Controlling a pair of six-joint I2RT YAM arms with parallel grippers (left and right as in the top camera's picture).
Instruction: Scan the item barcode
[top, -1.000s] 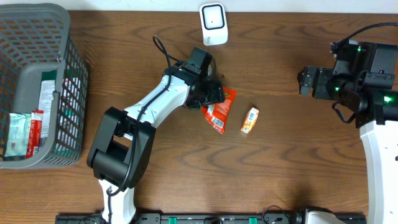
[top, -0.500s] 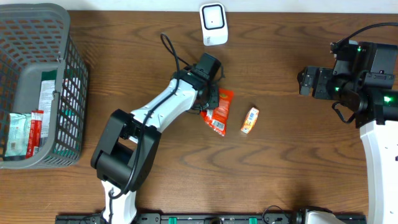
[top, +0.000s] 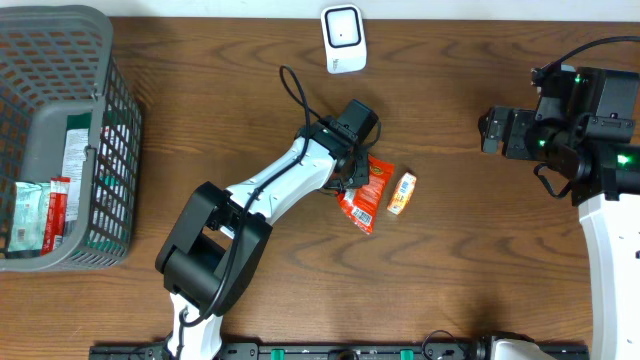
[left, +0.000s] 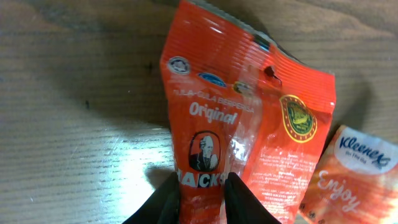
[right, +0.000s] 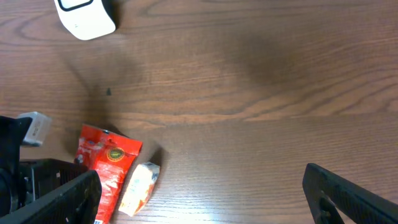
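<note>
The left hand (left: 202, 198) has its two dark fingers (left: 241, 198) pressed in on the near edge of a red Hacks candy packet (left: 249, 118), pinching the wrapper just below the printed face and the word "Original". The packet reaches away from this hand, its crinkled far end with the hang hole over the wood counter (left: 74, 124); whether it is lifted clear of the counter cannot be told. Just beside the packet's corner, to that hand's right, lies a small orange Kleenex tissue pack (left: 354, 177). From overhead, the left hand (top: 352, 160) sits mid-counter, and the white barcode scanner (top: 343, 38) stands well beyond it at the counter's back edge. A grey plastic basket (top: 115, 90) holding several packets is far off behind the arm's elbow side. The right hand (top: 497, 131) is well apart from all this, its fingers (right: 59, 199) spread wide and holding nothing.
</note>
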